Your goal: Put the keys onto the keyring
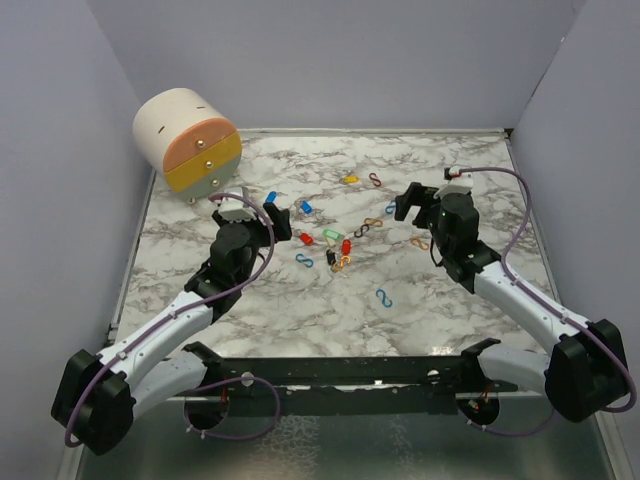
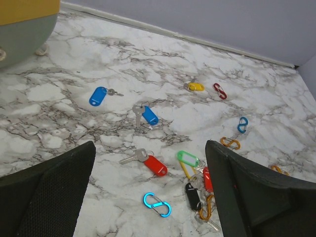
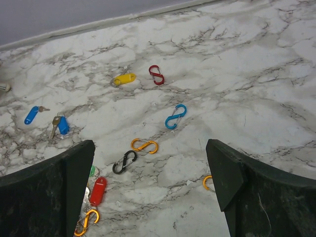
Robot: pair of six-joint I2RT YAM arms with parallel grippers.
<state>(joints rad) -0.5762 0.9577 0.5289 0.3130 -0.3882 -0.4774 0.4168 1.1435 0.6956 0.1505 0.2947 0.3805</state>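
Keys (image 2: 155, 166), tiny oblong plastic tags in blue, red, green, yellow and black, lie scattered mid-worktop (image 1: 300, 315), the yellow one toward 12 o'clock. The left end effector (image 1: 268, 222) at their 9 o'clock and the right end effector (image 1: 415, 203) at 3 o'clock gape wide, holding nothing.

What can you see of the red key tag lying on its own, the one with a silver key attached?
The red key tag is a small oblong, glossy plastic by the look, lying flat on the marble table top. A silver metal key hangs off its upper-left end, apparently by a small ring, pointing left. The green tag to its right and the blue S-clip nearer the camera lie apart from it. Nothing grips it.
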